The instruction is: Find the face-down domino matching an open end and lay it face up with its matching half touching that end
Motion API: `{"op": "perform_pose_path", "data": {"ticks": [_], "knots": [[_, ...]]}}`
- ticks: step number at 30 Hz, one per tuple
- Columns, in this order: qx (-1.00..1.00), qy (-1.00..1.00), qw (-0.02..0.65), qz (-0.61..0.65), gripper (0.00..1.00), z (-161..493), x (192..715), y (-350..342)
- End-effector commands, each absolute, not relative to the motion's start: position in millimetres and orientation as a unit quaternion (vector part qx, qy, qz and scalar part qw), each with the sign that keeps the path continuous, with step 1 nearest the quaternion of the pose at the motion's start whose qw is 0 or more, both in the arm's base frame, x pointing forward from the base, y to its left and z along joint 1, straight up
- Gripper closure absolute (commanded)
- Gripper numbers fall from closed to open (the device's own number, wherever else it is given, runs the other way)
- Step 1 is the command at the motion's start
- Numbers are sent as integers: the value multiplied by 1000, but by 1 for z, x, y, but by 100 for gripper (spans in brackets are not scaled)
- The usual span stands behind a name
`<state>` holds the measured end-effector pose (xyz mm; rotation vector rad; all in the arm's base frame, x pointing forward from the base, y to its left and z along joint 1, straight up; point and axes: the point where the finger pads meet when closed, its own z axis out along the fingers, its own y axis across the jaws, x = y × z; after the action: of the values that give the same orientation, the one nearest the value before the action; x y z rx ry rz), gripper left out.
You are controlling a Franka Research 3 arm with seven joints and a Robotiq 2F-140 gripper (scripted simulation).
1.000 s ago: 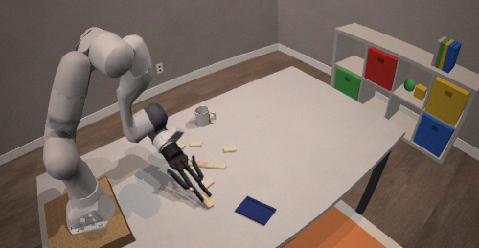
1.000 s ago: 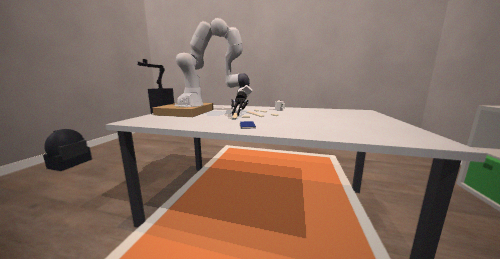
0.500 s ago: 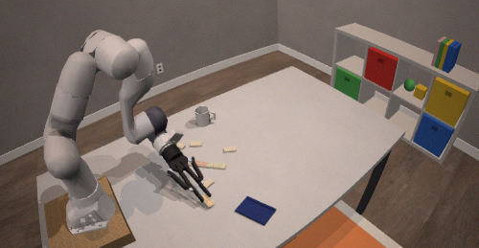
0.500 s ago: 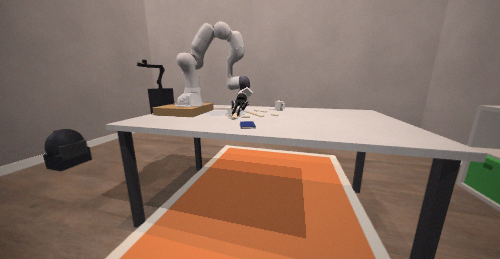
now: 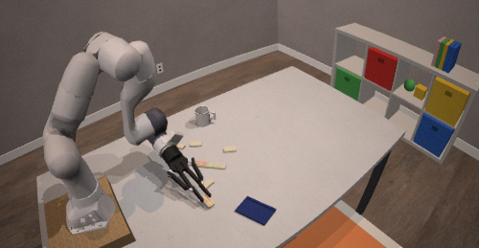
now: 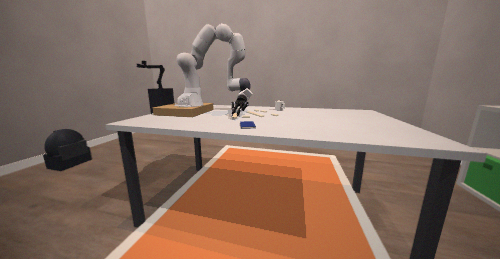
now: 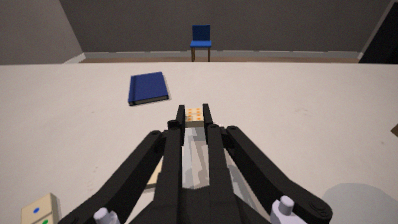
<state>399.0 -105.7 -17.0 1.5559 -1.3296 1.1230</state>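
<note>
My gripper [image 5: 206, 198] [image 7: 194, 112] is shut on a domino [image 5: 209, 202] [image 7: 194, 113], low over the table. That domino shows orange pips on its upper face; whether it touches the table is unclear. The line of dominoes [image 5: 211, 165] [image 6: 256, 113] lies behind the fingers, its left part hidden by the gripper in the top view. In the wrist view a domino [image 7: 40, 211] with a blue and a green pip shows at lower left. A plain pale domino [image 5: 208, 184] [image 7: 154, 178] lies between the line and the fingertips. Other pale dominoes [image 5: 195, 144] [image 5: 230, 149] [image 5: 181, 146] lie beyond the line.
A dark blue book [image 5: 255, 211] [image 6: 247, 125] [image 7: 148, 88] lies to the right of the fingertips in the top view. A grey mug [image 5: 202, 116] [image 6: 279, 105] stands beyond the dominoes. The arm's base stands on a wooden board [image 5: 120, 224] at the table's left end.
</note>
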Motion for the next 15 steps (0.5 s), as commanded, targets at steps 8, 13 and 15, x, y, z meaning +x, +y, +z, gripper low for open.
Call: {"op": "perform_pose_path", "data": {"ticks": [8, 13, 15], "knots": [[603, -525, 397, 450, 78, -16, 398, -107], [603, -524, 398, 451, 78, -16, 398, -107], [603, -524, 398, 451, 78, -16, 398, -107]]}}
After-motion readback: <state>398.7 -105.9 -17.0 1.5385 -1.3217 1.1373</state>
